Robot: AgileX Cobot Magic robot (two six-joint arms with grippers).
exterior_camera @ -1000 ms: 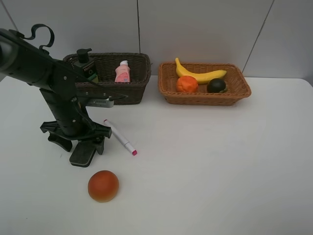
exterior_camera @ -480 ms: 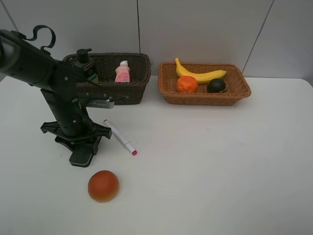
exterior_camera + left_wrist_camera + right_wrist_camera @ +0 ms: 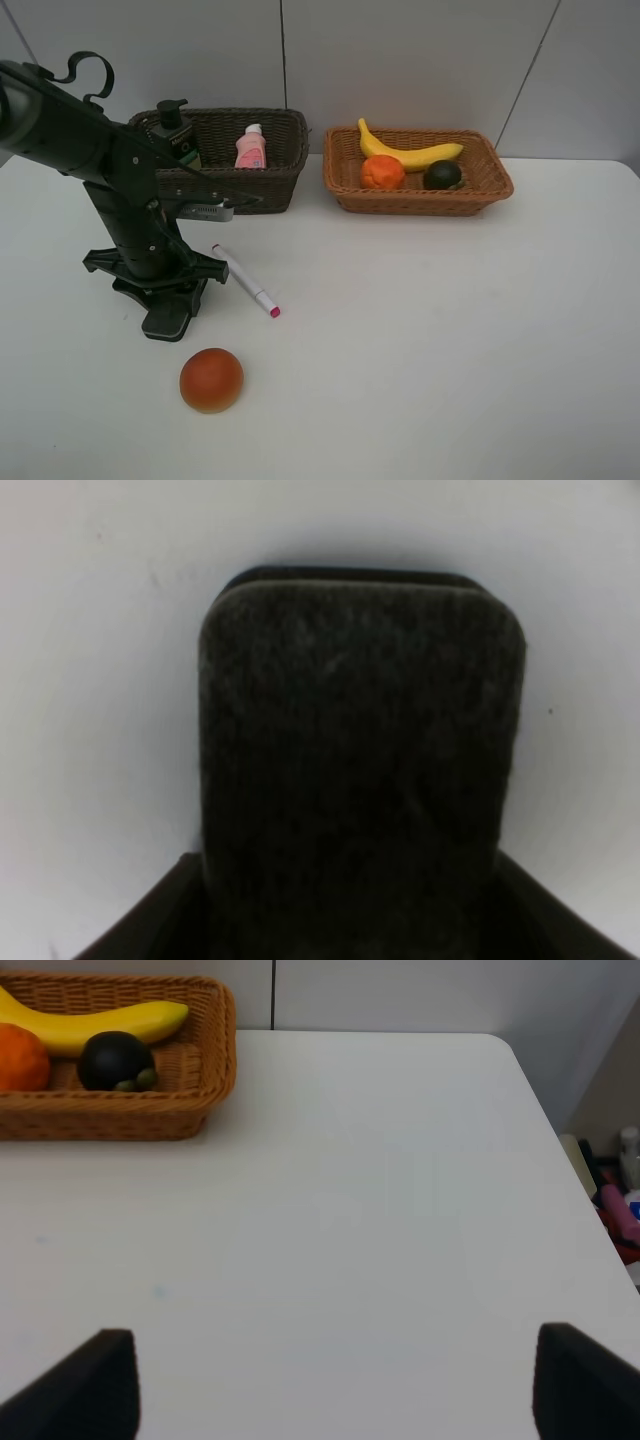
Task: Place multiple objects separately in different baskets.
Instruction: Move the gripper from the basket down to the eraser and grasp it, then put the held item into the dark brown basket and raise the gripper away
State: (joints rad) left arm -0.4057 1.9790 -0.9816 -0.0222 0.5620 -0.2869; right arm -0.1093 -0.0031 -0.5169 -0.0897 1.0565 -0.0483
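Observation:
My left gripper [image 3: 166, 294] points down at the table's left side, its jaws shut on the black eraser [image 3: 166, 316], which still lies on the table. In the left wrist view the eraser [image 3: 360, 750] fills the picture. A white marker [image 3: 245, 280] lies just to its right. A red-orange ball fruit [image 3: 211, 379] sits nearer the front. The dark basket [image 3: 272, 182] holds a pump bottle [image 3: 175, 125] and a pink bottle [image 3: 250, 148]. The light basket [image 3: 420, 202] holds a banana [image 3: 412, 154], a tangerine [image 3: 382, 172] and a dark green fruit [image 3: 442, 175]. My right gripper [image 3: 335, 1390] is open over bare table.
The right wrist view shows the light basket [image 3: 120, 1120] at the back, the table's right edge, and clutter on the floor [image 3: 615, 1195] beyond it. A grey wall runs behind both baskets.
The left gripper's jaws have drawn in from a wide spread and now clamp the eraser. The eraser, marker and fruit have not shifted.

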